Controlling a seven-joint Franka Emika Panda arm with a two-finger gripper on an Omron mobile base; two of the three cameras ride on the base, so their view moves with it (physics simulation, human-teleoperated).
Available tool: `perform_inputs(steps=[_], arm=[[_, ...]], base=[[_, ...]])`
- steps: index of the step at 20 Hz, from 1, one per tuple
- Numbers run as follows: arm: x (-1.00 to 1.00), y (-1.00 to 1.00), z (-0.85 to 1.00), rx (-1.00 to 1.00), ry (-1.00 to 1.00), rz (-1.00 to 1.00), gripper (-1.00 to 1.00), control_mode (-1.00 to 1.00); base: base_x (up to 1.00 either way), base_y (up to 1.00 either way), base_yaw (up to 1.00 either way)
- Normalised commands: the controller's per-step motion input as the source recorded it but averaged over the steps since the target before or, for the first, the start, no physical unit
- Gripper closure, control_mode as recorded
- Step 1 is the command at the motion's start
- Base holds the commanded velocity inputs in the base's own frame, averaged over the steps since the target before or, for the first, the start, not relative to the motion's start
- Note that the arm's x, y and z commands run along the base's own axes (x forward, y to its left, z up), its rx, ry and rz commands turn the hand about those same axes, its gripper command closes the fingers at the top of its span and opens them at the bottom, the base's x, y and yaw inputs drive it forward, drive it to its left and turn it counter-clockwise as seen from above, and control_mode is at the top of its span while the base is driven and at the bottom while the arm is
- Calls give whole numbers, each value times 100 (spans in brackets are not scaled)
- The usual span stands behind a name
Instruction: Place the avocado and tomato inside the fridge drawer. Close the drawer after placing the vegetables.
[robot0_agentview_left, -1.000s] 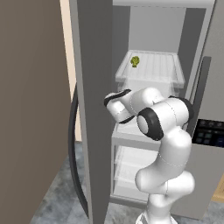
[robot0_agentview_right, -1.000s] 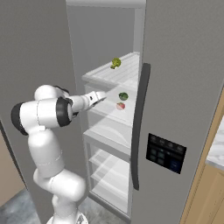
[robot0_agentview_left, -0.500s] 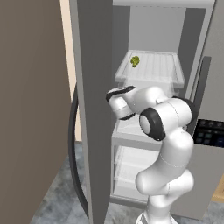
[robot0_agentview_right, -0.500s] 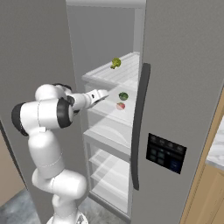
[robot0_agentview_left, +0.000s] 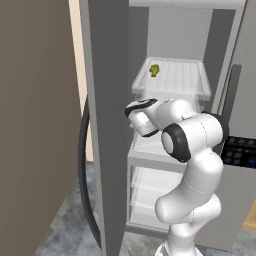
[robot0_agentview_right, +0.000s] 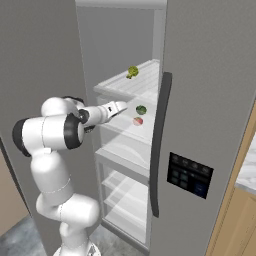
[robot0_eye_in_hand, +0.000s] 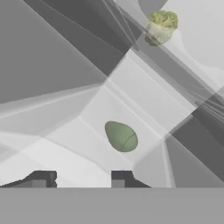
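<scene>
Claw (robot0_agentview_right: 120, 106) released and empty inside the fridge, avocado (robot0_eye_in_hand: 121, 136) just ahead in the fridge drawer (robot0_agentview_right: 125, 125), tomato (robot0_agentview_right: 138, 121) beside it, broccoli (robot0_agentview_right: 132, 72) on the shelf (robot0_agentview_left: 172, 80) above.

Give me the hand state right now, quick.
Hand: open, holding nothing, fingertips spread apart short of the avocado.

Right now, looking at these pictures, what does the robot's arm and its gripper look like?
The arm is glossy white, built of rounded, bulbous segments with dark rings at the joints. It narrows to a white wrist carrying a small two-finger gripper. In the hand view the fingertips are small, dark, blocky stubs. No cables are visible.
</scene>
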Motion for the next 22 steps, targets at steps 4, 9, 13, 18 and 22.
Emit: perform_inputs(steps=[4, 9, 13, 18, 22], arm=[[53, -38, 0, 5, 0, 1, -100, -100], [71, -33, 7, 7, 1, 0, -100, -100], [64, -31, 11, 9, 2, 0, -100, -100], [37, -24, 11, 7, 3, 0, -100, -100], [59, -30, 5, 6, 10, 0, -100, -100]], base=[[0, 0, 0], [0, 0, 0], [0, 0, 0], [0, 0, 0], [0, 0, 0]])
